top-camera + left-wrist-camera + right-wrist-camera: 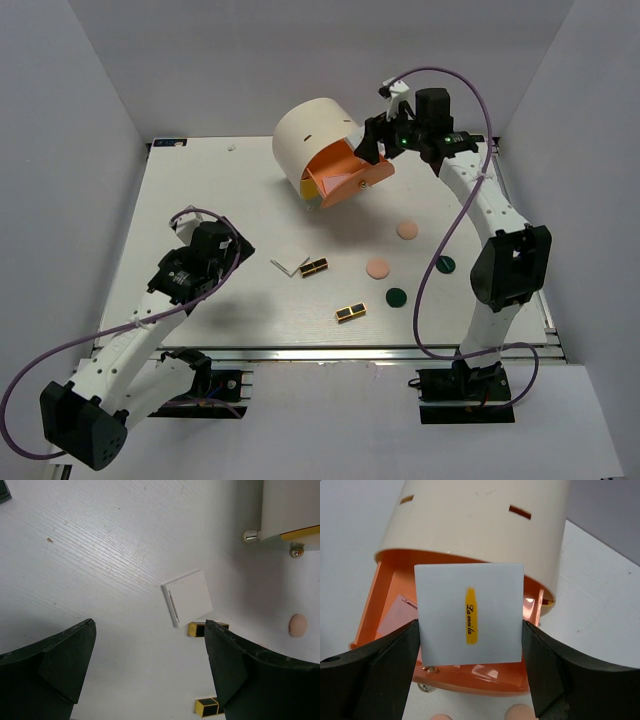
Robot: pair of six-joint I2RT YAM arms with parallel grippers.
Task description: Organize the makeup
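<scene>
My right gripper (372, 142) (470, 635) is shut on a white square card (470, 614) with a yellow stripe and holds it over the open orange drawer (490, 677) of the cream cylinder (475, 520). A pink square pad (395, 612) lies in that drawer. On the table lie two peach discs (406, 230) (377, 269), two dark green discs (445, 265) (396, 297), two black-and-gold palettes (314, 266) (350, 312) and a thin white angled card (289, 266). My left gripper (222, 252) (150, 670) is open and empty, just left of the white card (187, 599) and palettes (197, 629).
The cream cylinder (312, 132) stands at the back centre with its orange drawer (345, 178) pulled out toward the front right. White walls close the table's left, back and right sides. A small dark object (4, 490) shows at the left wrist view's top left corner.
</scene>
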